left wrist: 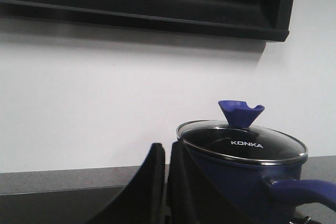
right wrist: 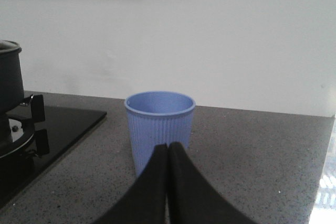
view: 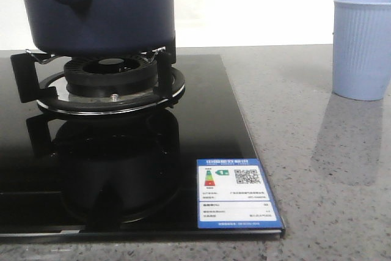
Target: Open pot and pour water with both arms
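You haven't started: the lid (left wrist: 242, 142) sits on the pot (view: 98, 10), both tools clenched empty; spread the left tool (left wrist: 165, 182) for its knob (left wrist: 240, 113).

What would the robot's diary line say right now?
pot: on burner, glass lid on | cup: upright on counter | left gripper: shut, empty | right gripper: shut, empty

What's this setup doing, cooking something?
Not yet. A dark blue pot sits on the gas burner, its glass lid on. A light blue cup stands apart on the stone counter. The left pincer is near the pot and the right pincer faces the cup; both are shut and hold nothing.
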